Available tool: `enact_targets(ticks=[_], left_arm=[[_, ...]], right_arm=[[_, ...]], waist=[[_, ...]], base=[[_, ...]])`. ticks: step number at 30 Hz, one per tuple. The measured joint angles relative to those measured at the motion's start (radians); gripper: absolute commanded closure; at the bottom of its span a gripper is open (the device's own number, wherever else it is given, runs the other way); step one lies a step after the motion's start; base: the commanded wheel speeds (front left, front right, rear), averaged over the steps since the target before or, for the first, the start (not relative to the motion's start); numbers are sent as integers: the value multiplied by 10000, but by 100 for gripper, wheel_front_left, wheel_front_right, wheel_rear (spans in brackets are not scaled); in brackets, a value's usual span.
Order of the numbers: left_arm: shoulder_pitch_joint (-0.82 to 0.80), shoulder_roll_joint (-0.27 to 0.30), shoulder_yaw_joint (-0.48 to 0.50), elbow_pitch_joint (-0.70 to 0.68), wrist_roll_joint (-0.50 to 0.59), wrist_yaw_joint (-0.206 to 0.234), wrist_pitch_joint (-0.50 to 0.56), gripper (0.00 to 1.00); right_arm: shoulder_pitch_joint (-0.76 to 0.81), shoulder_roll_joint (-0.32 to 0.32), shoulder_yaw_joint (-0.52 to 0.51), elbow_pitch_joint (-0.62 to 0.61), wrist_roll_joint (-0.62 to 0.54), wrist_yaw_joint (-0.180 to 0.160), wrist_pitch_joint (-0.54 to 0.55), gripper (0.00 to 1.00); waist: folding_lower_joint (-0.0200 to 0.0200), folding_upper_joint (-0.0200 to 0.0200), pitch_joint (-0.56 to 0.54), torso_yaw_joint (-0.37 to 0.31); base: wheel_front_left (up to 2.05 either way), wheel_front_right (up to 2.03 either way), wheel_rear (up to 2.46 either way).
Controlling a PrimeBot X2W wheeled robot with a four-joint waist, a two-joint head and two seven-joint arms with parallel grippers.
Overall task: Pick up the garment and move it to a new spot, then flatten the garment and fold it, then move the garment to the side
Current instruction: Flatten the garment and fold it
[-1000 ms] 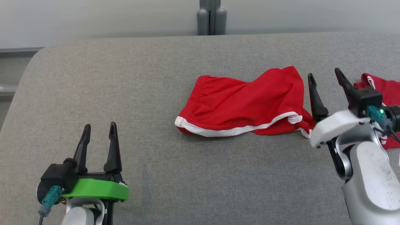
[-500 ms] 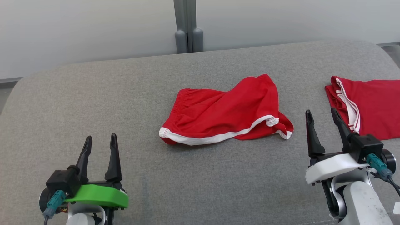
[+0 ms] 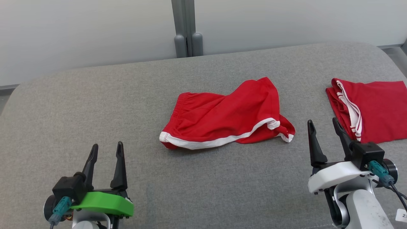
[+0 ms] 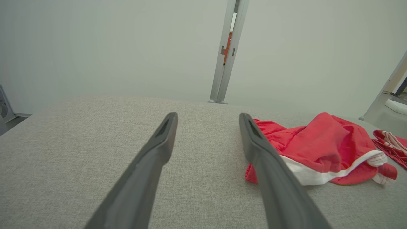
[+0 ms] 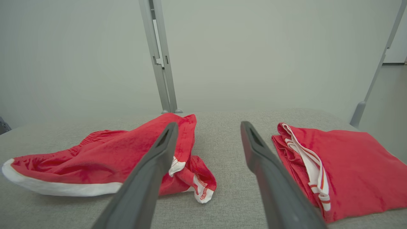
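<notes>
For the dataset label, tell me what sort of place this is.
Probably a robot test bay, not a home: a grey fabric-covered table, bare pale partition panels joined by a metal post, with crumpled red shorts and a folded red garment.

This looked like a robotics lab or test cell, not a home. The table (image 3: 79, 105) was a broad slab covered in grey fabric with rounded corners. Past its far edge stood plain pale partition panels (image 3: 79, 31) joined by a grey metal post (image 3: 185, 28). A second post (image 5: 377, 73) rose past the right edge.
</notes>
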Motion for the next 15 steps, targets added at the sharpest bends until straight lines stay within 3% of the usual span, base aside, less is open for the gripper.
enact_targets(ticks=[15], left_arm=[[-148,36,-780,109,44,0,0,0]], right_arm=[[-86,61,-56,111,6,0,186,0]], waist=[[0,0,72,211]], base=[[0,0,0]])
